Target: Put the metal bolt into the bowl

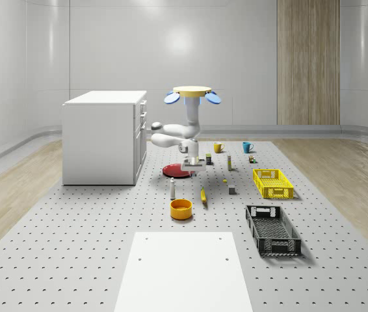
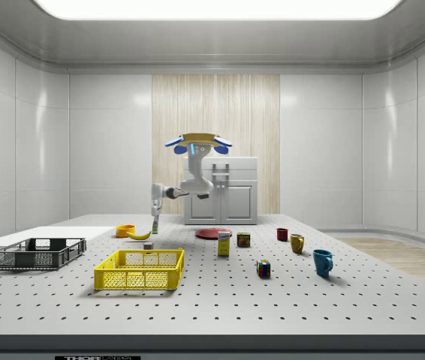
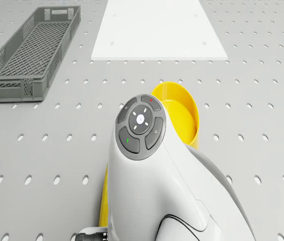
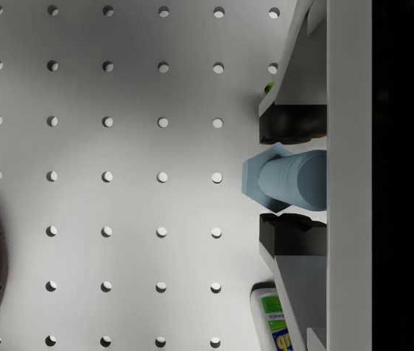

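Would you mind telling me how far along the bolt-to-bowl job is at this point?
Done: the metal bolt sits between the fingers of the gripper, above the perforated table; they look closed on it. In hand: the drone hovers near the red plate, short of the bowl. Left: carry the bolt over the bowl and release it.

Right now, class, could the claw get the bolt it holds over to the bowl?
Probably yes: the drone hovers near the bowl, its claw grips the bolt, and nothing covers the bowl.
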